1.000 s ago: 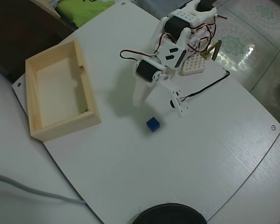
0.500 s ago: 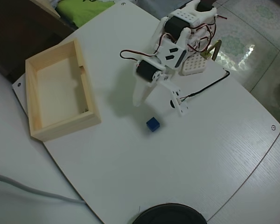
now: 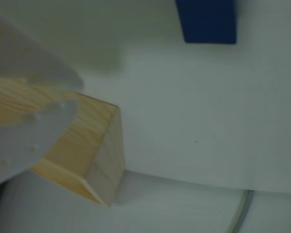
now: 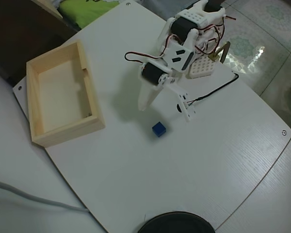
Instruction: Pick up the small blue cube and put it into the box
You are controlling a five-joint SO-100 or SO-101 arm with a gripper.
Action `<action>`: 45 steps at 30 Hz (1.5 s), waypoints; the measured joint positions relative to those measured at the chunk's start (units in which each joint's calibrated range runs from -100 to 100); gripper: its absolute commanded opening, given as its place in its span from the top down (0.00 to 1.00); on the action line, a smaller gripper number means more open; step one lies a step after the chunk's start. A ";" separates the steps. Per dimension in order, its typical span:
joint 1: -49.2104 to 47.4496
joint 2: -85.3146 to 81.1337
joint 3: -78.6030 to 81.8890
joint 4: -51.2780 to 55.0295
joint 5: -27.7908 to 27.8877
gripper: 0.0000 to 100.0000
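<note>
The small blue cube (image 4: 159,129) lies on the white table, right of the box. In the wrist view the cube (image 3: 208,22) is at the top edge. The pale wooden box (image 4: 92,97) stands at the left, empty inside; one of its corners (image 3: 94,145) fills the left of the wrist view. My gripper (image 4: 142,107) hovers between box and cube, a little up and left of the cube. Its white fingers (image 3: 29,141) come in from the left of the wrist view, over the box corner. The jaws stand nearly together and hold nothing.
A white perforated block (image 4: 200,68) sits by the arm's base at the top right. A black cable (image 4: 218,90) runs across the table there. A dark round object (image 4: 174,223) pokes in at the bottom edge. The table's edge runs close below the box.
</note>
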 measured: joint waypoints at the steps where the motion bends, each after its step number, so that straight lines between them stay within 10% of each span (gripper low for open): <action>1: 0.00 0.00 0.00 0.00 0.00 0.99; 45: -7.00 0.08 -16.92 9.81 13.37 0.93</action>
